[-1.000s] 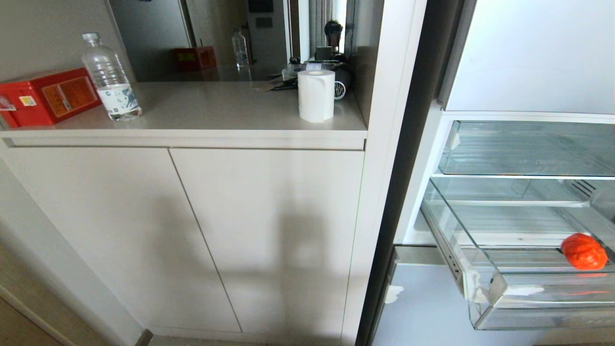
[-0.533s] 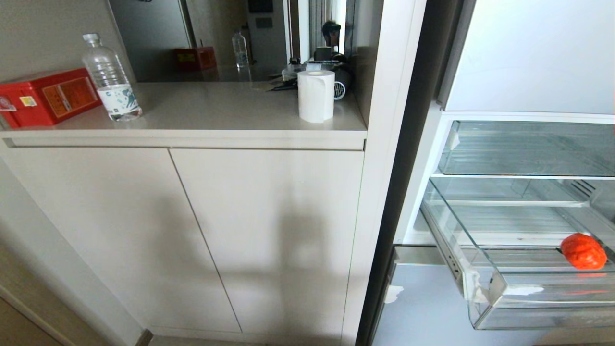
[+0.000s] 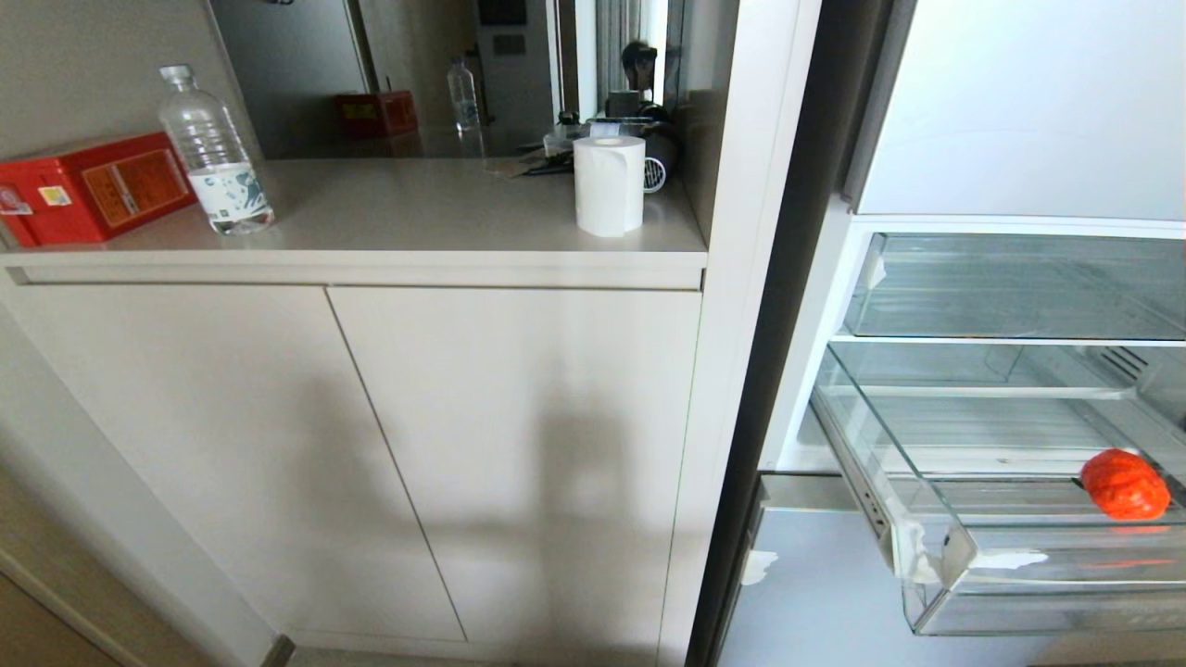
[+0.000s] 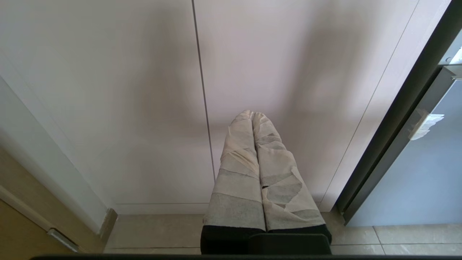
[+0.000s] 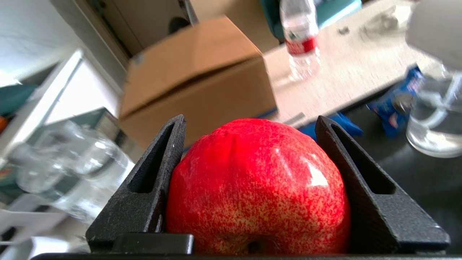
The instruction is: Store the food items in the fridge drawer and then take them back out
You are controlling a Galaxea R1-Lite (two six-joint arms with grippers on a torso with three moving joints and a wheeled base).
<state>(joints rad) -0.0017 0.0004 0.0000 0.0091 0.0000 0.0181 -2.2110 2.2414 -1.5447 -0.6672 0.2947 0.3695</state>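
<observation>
Beige countertop [image 3: 417, 208] carries a red box [image 3: 88, 185], water bottle [image 3: 213, 153] and paper roll [image 3: 609, 183]. Rightward, one lumpy food item [image 3: 1124, 484] lies in the fridge drawer [image 3: 936, 547]. Left gripper [image 4: 252, 115] is pressed together; right gripper [image 5: 249, 124] clamps a red fruit [image 5: 258, 187].

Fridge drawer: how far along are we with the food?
One lumpy red-orange piece already lies in the pulled-out fridge drawer. The right end effector grips a speckled red fruit, out of the head view; whether it is going in or coming out cannot be told. The left end effector hangs shut by the cabinet doors.
</observation>
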